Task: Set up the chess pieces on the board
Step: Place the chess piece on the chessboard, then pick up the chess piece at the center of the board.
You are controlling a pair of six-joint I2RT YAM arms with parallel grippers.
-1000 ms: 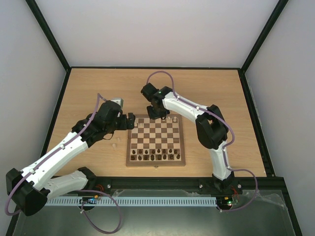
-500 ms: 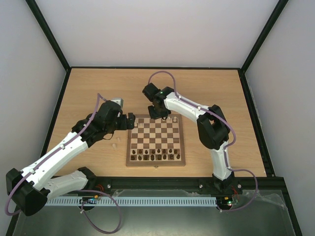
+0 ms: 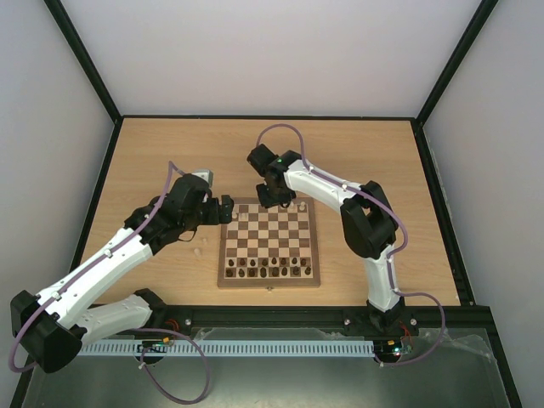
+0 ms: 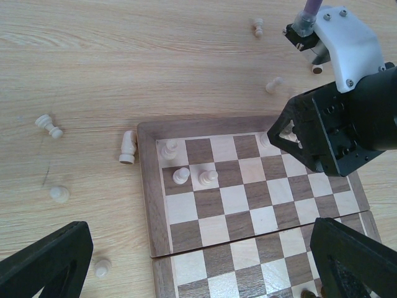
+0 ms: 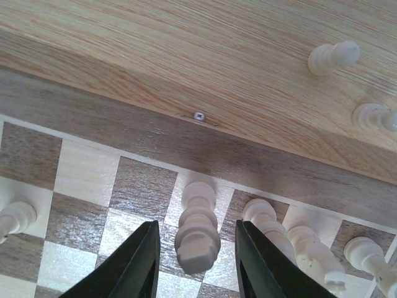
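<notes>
Right pincer [image 5: 197, 248] is hanging spread around an upright cream chessman [image 5: 197, 217] on the far row of the board [image 5: 124, 133], not touching it. Left pincer [image 4: 198, 257] is hovering spread wide over the far-left corner.

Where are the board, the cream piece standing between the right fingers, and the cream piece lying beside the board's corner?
Board [image 3: 270, 240], top view, a bare middle square.
Standing piece [image 5: 198, 226], right wrist view, its ringed body.
Lying piece [image 4: 128, 147], left wrist view, its middle.
</notes>
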